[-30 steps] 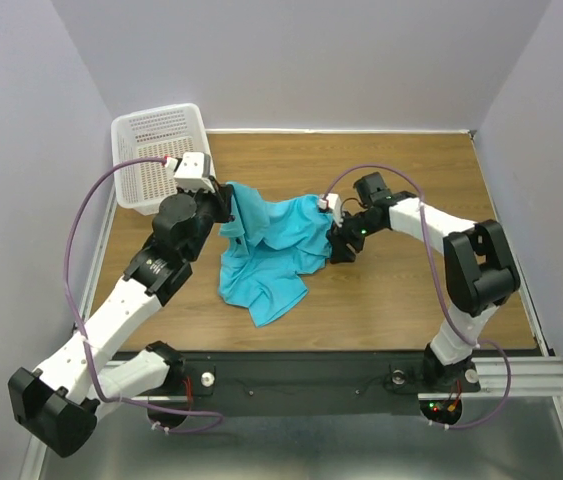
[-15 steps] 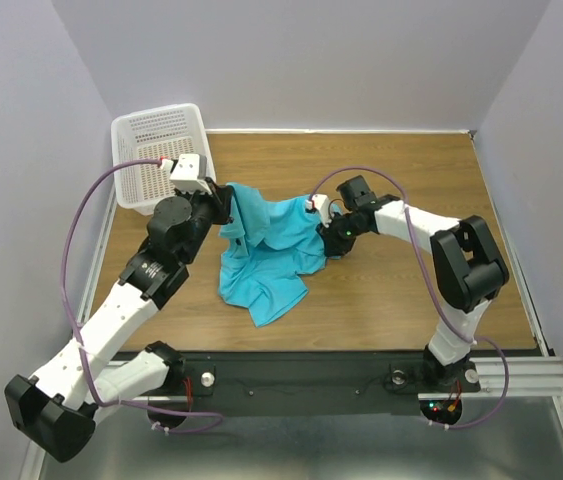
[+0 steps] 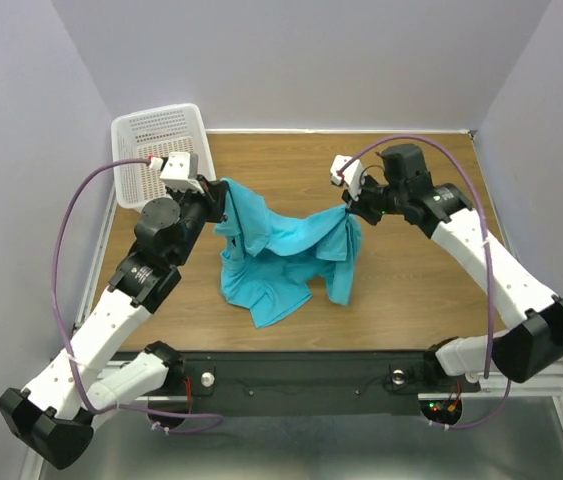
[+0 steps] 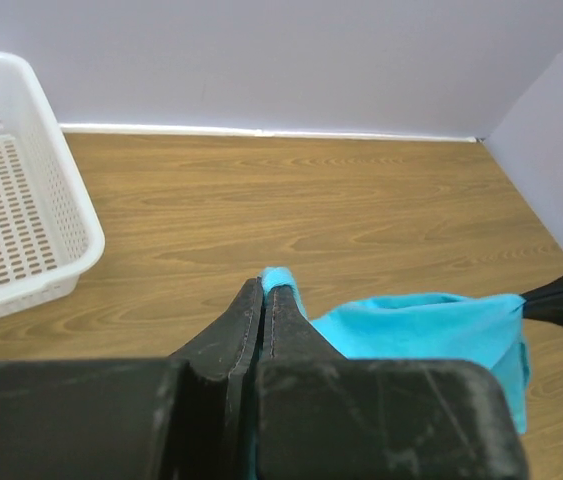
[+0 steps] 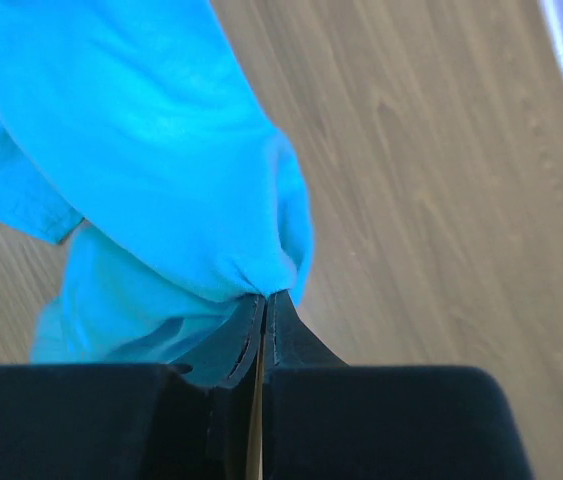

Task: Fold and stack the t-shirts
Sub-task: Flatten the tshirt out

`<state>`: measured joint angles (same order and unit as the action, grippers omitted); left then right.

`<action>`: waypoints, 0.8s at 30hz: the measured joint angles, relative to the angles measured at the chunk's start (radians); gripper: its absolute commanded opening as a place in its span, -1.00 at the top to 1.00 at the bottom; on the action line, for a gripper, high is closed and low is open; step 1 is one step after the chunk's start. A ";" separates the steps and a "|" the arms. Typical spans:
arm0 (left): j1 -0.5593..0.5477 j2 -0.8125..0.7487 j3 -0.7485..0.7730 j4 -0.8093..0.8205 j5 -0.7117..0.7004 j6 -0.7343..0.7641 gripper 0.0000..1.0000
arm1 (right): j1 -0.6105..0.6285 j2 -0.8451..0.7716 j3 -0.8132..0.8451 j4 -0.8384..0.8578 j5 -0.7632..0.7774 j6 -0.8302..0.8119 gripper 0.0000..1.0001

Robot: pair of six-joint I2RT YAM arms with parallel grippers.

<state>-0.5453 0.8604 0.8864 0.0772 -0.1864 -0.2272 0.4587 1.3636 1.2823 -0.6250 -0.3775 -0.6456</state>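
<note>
One turquoise t-shirt (image 3: 281, 245) hangs bunched between my two grippers above the middle of the wooden table, its lower part trailing onto the wood. At its left end my left gripper (image 3: 223, 196) is shut on a fold of the cloth, which pokes out past the fingertips (image 4: 279, 282) in the left wrist view. My right gripper (image 3: 349, 210) is shut on the shirt's right end; the cloth (image 5: 151, 150) bunches at its tips (image 5: 266, 298). Both held ends are lifted off the table.
A white mesh basket (image 3: 156, 155) stands at the back left corner, right behind my left wrist, with its rim (image 4: 86, 225) in the left wrist view too. Walls close the table at the back and on both sides. Bare wood (image 3: 431, 270) lies to the right.
My right gripper has closed on the shirt's right end and lifted it up and to the right. The cloth now spans between both grippers. My left gripper kept its hold and rose slightly.
</note>
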 measured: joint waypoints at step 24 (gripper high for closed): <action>0.004 0.042 0.090 0.109 0.016 -0.052 1.00 | -0.229 -0.120 0.165 -0.426 -0.125 -0.100 0.99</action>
<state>-0.5411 0.9024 0.9768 0.1864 -0.1703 -0.2790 0.2298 1.2434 1.4475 -1.0508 -0.5026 -0.7456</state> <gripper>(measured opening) 0.062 0.021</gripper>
